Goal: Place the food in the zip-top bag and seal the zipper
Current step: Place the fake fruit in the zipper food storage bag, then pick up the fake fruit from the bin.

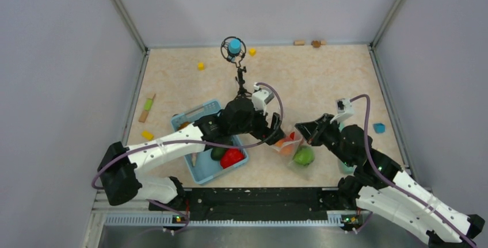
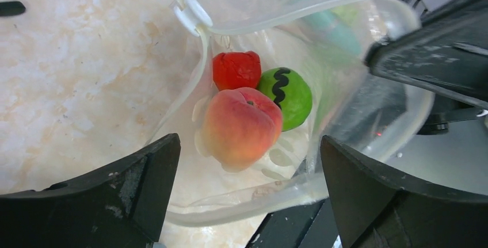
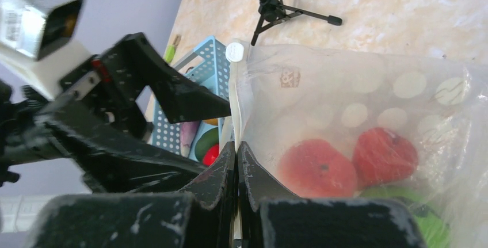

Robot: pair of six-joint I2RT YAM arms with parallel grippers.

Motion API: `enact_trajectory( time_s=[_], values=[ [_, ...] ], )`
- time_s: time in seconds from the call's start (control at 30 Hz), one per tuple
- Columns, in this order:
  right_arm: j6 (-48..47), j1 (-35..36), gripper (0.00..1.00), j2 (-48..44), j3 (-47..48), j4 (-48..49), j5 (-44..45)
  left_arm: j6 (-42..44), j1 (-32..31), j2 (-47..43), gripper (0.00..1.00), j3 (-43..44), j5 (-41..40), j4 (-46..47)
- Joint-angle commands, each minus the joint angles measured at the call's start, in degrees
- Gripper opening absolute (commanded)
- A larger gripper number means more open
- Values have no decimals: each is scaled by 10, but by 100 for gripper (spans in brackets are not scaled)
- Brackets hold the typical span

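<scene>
From above, the left end effector (image 1: 276, 134) hangs over the mouth of the zip-top bag (image 1: 292, 149), which lies on the table (image 1: 322, 81) between the two arms. The right end effector (image 1: 302, 133) meets the bag from the other side. Just left of the bag stands the blue basket (image 1: 195, 111), with a red pepper (image 1: 232, 157) and a dark green piece (image 1: 217, 153) inside it.

The left wrist view looks straight down into the open bag. This end effector is spread wide and holds nothing. Below it, inside the bag, lie a peach (image 2: 241, 127), a red piece (image 2: 236, 69) and a green round fruit (image 2: 293, 95), all touching. The zipper (image 2: 194, 84) curves around the mouth, unsealed.

In the right wrist view, the fingers (image 3: 253, 184) are pressed together, pinching the bag's mouth edge and holding it up. The three pieces show through the dotted plastic, and the basket sits beyond.

The step in hand looks like loading: part of the food is bagged, and some remains in the basket. The next move probably calls for the left arm to swing back to the basket and close on the red pepper while the right holds the mouth open. Sealing comes after that.
</scene>
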Motion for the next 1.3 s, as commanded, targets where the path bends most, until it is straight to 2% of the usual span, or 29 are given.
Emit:
enact_trajectory(
  time_s=[0.0, 0.1, 0.23, 0.37, 0.53, 0.7, 0.8, 0.9, 1.03, 1.1, 1.27],
  values=[
    [-8, -3, 0, -6, 6, 7, 30, 12, -3, -69, 97, -5, -12, 9],
    [-17, -3, 0, -6, 7, 4, 37, 4, -2, -111, 97, -32, -63, -1],
    [-27, -4, 0, -6, 13, -4, 40, -24, -2, -169, 97, -81, -197, -10],
    [-28, -4, 0, -6, 12, -8, 49, -64, -1, -214, 97, -108, -317, -57],
    [-33, -4, 0, 3, 11, -9, 48, -188, 3, -221, 97, -113, -477, -158],
    [-38, -3, 0, 15, 13, -9, 44, -300, 14, -194, 97, -93, -553, -283],
    [-42, -4, 0, 19, 14, -9, 41, -331, 28, -188, 97, -96, -556, -306],
    [-45, -4, 0, 18, 14, -9, 40, -320, 55, -193, 97, -114, -513, -287],
    [-48, -4, 0, 19, 14, -10, 41, -268, 146, -193, 97, -155, -359, -216],
    [-50, -4, 0, 22, 15, -11, 39, -261, 179, -188, 97, -165, -308, -203],
    [-52, -4, 0, 28, 16, -10, 37, -263, 191, -192, 97, -170, -291, -211]
  ],
)
